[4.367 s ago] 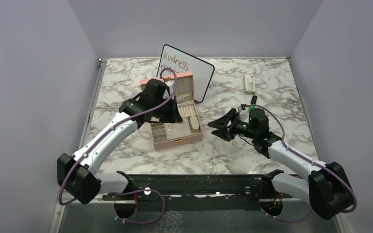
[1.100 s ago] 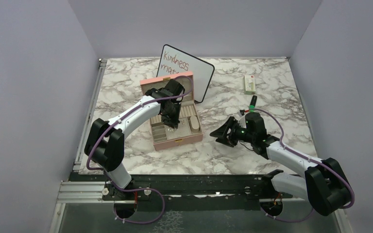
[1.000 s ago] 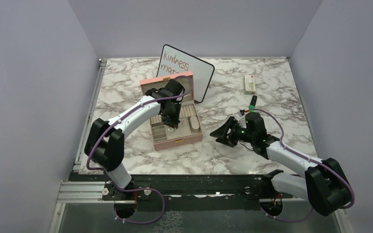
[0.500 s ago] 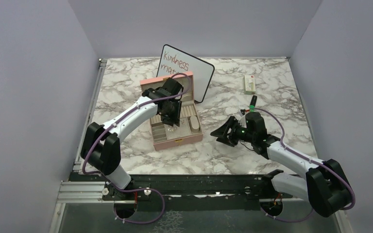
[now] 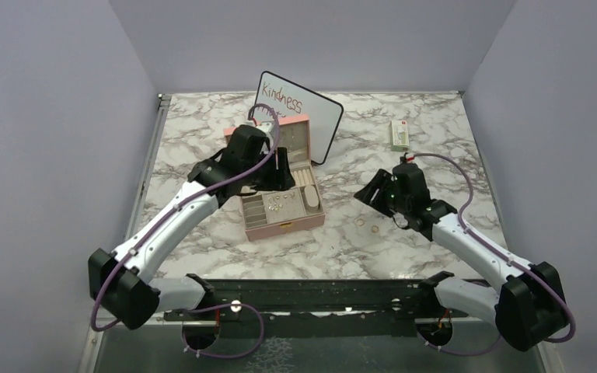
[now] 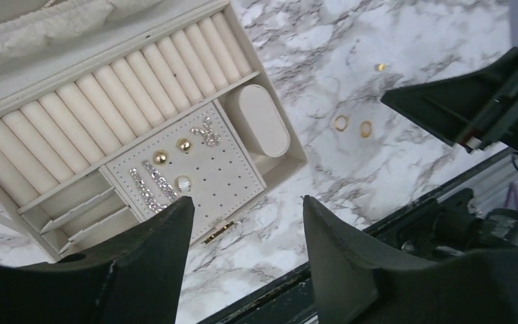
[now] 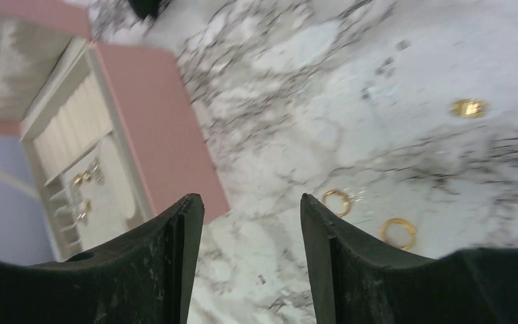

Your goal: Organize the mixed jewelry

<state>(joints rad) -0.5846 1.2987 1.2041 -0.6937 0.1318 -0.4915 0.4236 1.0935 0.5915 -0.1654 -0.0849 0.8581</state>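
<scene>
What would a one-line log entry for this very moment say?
left gripper: open, above jewelry box | right gripper: open, near two rings on table | earrings: inside jewelry box

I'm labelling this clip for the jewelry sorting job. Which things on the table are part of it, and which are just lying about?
Part of the job:
- two gold rings loose on the marble
- small gold piece near them
- earrings already on the perforated pad
- pink jewelry box holding that pad

Just lying about:
- whiteboard sign behind the box
- white-green packet at the far right
</scene>
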